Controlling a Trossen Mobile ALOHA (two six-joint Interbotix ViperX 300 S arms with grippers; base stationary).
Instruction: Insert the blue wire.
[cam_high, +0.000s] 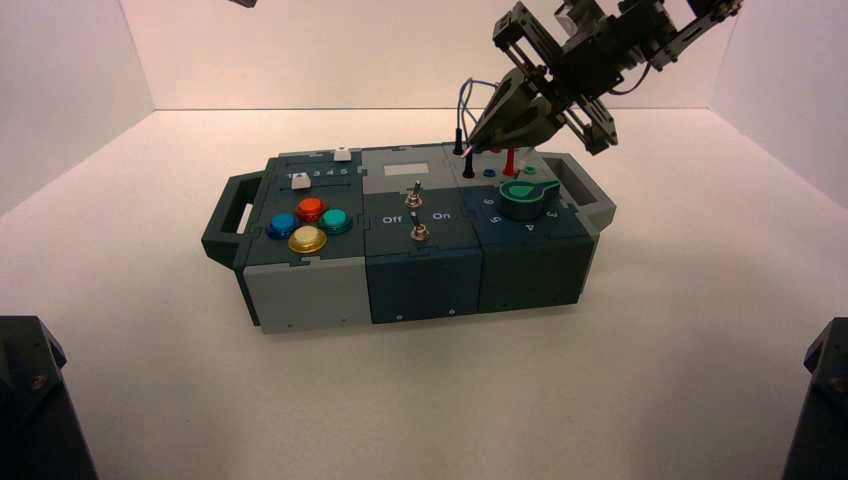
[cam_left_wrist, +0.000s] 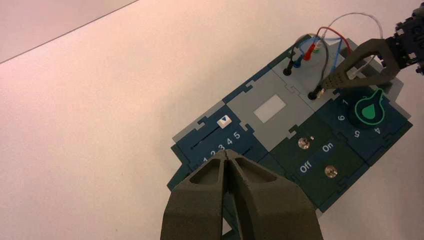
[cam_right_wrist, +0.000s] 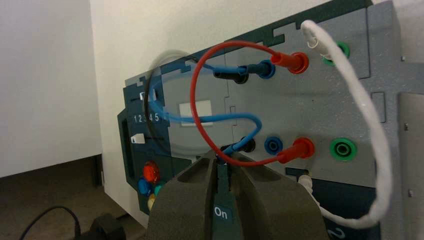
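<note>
White tabletop rings the box (cam_high: 400, 270); right end effector (cam_high: 478, 138) pinches the blue wire (cam_right_wrist: 210, 120).

green knob (cam_high: 527, 199): right end of the box (cam_high: 310, 290)
toggle switches (cam_high: 417, 212): box's middle, by Off/On
coloured buttons (cam_high: 308, 225): left end
red lead (cam_right_wrist: 200, 125): looped over the back sockets

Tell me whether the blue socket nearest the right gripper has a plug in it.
No, that blue socket shows an open hole, beside the red plug; the right gripper holds the blue wire nearby.
</note>
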